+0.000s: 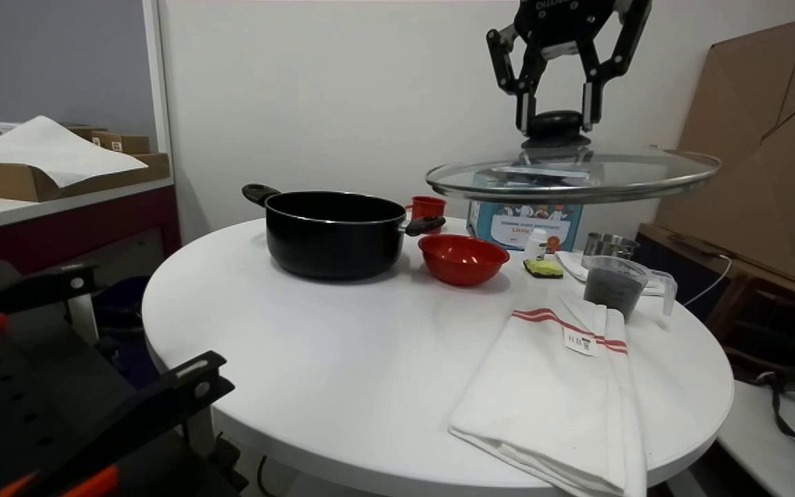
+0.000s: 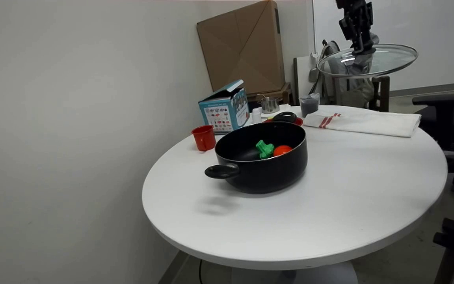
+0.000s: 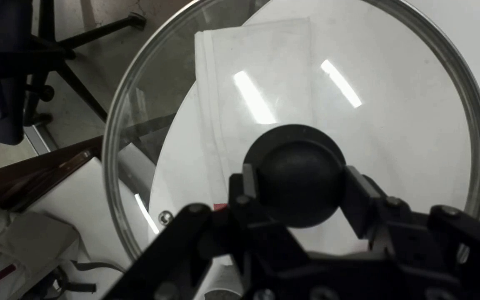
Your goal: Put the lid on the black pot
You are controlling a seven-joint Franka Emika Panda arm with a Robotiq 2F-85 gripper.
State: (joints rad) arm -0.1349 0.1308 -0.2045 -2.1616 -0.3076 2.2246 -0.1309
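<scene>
The clear glass lid with a metal rim and black knob hangs in the air, roughly level, above the towel end of the table. It also shows in an exterior view and in the wrist view. My gripper is shut on the lid's knob, one finger on each side, as the wrist view shows. The black pot stands upright and open on the white table, well apart from the lid. In an exterior view the pot holds a green piece and an orange-red piece.
A red bowl stands beside the pot's handle. A red cup, a blue box, a sponge, a metal cup and a measuring cup stand farther along. A folded white towel lies near the edge.
</scene>
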